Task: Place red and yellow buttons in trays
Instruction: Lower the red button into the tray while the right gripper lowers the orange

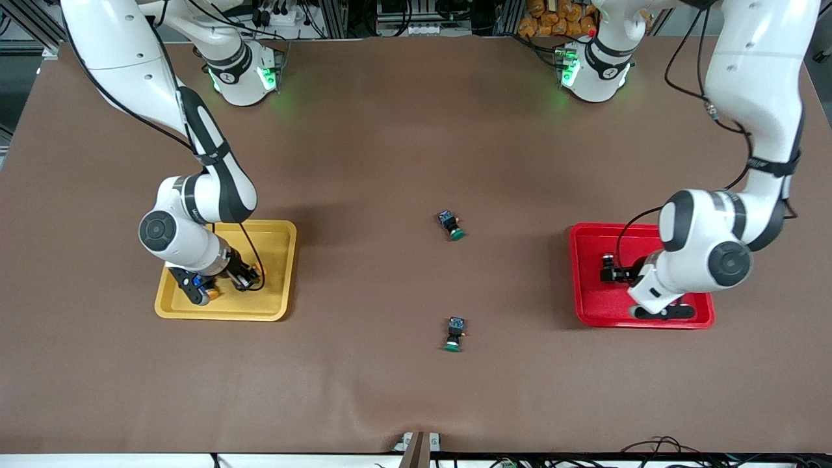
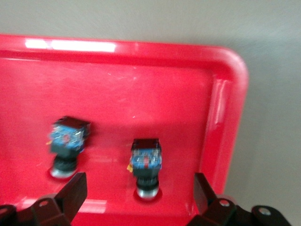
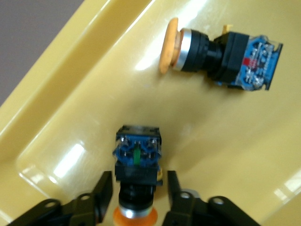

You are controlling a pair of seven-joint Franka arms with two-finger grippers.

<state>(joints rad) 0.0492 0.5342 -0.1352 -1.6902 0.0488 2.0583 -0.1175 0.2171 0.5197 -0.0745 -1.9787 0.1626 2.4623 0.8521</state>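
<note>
Tabletop (image 1: 390,130): brown matte covering, one piece, spanning the whole work area; a faint crease runs along the edge nearest the front camera.

Green-capped switch (image 1: 450,225): dark blocky body with a blue end, lying on its side about midway between the two ends of the tabletop, cap turned toward the front camera.

Second green-capped switch (image 1: 454,333): same build, also on its side, nearer the front camera than the first and almost in line with it, well apart from it; cap likewise turned toward the front camera.
</note>
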